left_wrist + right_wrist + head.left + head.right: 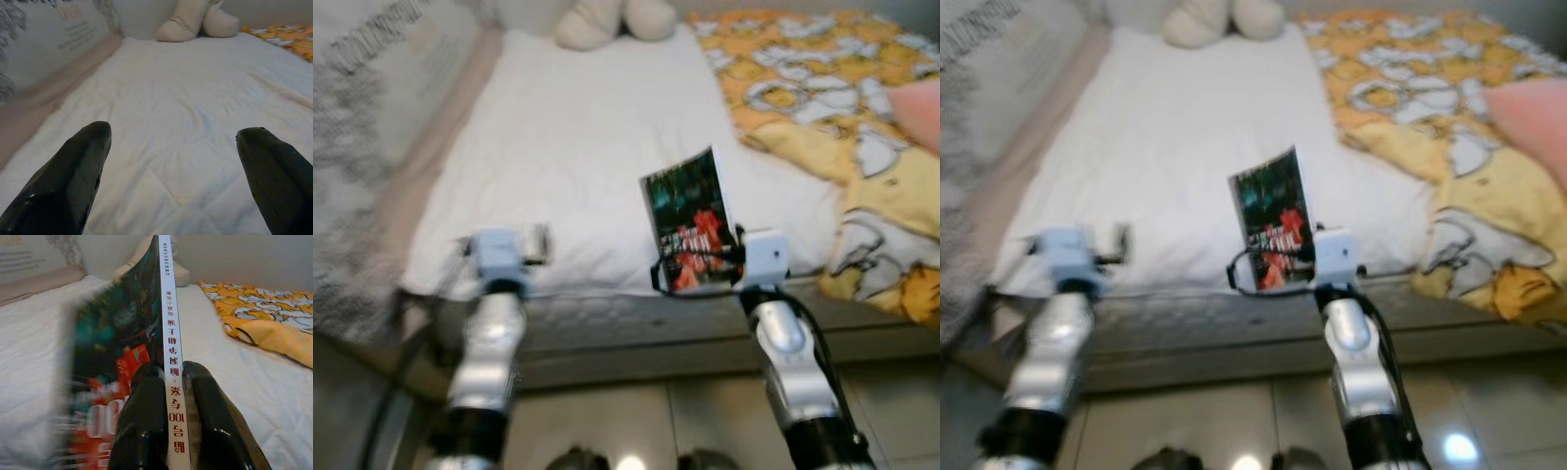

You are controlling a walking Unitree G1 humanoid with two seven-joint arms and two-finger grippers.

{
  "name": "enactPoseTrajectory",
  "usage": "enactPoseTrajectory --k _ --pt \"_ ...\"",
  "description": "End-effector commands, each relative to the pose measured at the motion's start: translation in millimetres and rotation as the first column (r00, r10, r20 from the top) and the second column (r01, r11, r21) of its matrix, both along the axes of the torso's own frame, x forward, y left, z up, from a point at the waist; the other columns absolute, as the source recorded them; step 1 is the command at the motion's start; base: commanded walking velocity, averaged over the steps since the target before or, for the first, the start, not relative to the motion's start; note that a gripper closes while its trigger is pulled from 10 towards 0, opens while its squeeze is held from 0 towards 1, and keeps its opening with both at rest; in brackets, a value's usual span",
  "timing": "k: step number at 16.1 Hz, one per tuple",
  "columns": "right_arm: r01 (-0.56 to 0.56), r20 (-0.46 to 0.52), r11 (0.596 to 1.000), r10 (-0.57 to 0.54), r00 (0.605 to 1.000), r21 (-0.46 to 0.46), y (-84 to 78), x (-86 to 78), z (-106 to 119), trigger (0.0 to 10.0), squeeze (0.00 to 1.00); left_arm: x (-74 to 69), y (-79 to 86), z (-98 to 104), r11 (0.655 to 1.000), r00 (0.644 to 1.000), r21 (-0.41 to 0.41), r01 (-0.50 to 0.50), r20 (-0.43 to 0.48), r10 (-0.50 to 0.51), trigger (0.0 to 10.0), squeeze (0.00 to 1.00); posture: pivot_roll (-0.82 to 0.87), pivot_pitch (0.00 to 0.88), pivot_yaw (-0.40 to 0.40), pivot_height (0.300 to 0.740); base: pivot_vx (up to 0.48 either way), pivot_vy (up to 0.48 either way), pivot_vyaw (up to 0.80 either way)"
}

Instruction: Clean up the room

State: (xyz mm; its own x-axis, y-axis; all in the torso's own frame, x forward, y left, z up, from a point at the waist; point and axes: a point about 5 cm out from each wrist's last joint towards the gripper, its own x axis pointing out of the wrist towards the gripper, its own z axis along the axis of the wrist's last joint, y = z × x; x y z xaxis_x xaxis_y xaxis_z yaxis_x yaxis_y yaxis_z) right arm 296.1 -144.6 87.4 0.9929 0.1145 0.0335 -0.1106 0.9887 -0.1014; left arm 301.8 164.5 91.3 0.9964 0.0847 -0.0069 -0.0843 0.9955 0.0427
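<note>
A thin book with a dark cover and red lettering stands upright above the near edge of the white bed. My right gripper is shut on its white spine, one black finger on each side. My left gripper hovers over the bed's near left part, open, with nothing between its fingers. Its wrist sits at the mattress edge.
A yellow and orange patterned blanket covers the bed's right side, with a pink cushion on it. A cream plush toy lies at the head. A grey rug or throw runs along the left. Tiled floor lies below.
</note>
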Motion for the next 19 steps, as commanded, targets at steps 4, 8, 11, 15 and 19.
enactPoseTrajectory --k 4,8,11,15,19 --pt "0.000 0.053 1.000 -0.001 0.999 0.017 -0.8 10.2 14 0.0 0.03 6.6 7.2 12 1.000 0.999 0.001 -0.025 0.026 0.025 10.0 0.00 -0.14 0.000 0.043 0.719 0.464 0.000 0.00" --pt "-0.007 0.058 1.000 0.006 0.998 0.019 -0.1 14.2 16 0.0 0.03 7.0 5.7 13 0.999 0.999 -0.010 -0.039 0.029 0.039 10.0 0.00 -0.14 0.000 0.045 0.719 0.473 0.000 0.00" --pt "-0.019 0.060 1.000 0.018 0.998 0.015 1.3 15.3 16 0.0 0.03 6.3 8.2 13 0.996 0.996 -0.026 -0.080 0.035 0.081 10.0 0.00 -0.14 0.000 0.043 0.719 0.450 0.000 0.00" --pt "-0.025 0.052 1.000 0.025 0.998 0.009 2.5 16.3 15 0.0 0.04 6.0 8.4 14 0.996 0.995 -0.024 -0.089 0.035 0.090 10.0 0.00 -0.13 0.000 0.042 0.719 0.366 0.310 0.25" --pt "-0.037 0.042 0.999 0.036 0.998 0.002 5.9 19.0 16 0.0 0.02 5.7 8.8 16 0.995 0.994 -0.025 -0.097 0.043 0.098 10.0 0.00 -0.13 0.000 0.043 0.719 0.367 0.308 0.53"
